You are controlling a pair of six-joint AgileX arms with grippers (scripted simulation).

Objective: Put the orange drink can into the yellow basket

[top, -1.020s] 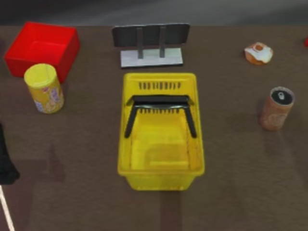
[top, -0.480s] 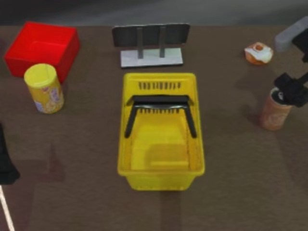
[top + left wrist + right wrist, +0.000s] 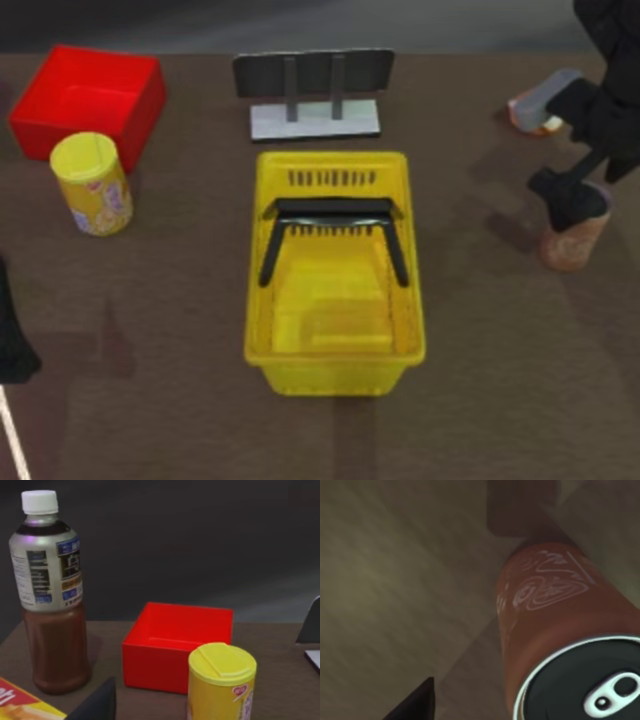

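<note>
While the left arm (image 3: 12, 345) is sitting parked at the table's left edge, the right gripper (image 3: 570, 198) is hovering over the orange drink can (image 3: 572, 240) (upright, at the table's right side); whether its fingers are apart cannot be told. The yellow basket (image 3: 262, 300) is sitting at the centre, well apart from the can.

No whole words or numbers are readable, only a few letters on the cut-off red-and-yellow box in the left wrist view. The bottle (image 3: 50, 587) label carries illegible print, the yellow canister (image 3: 221, 682) a small red-and-white logo, and the orange drink can (image 3: 555, 630) only pale swirls.
</note>
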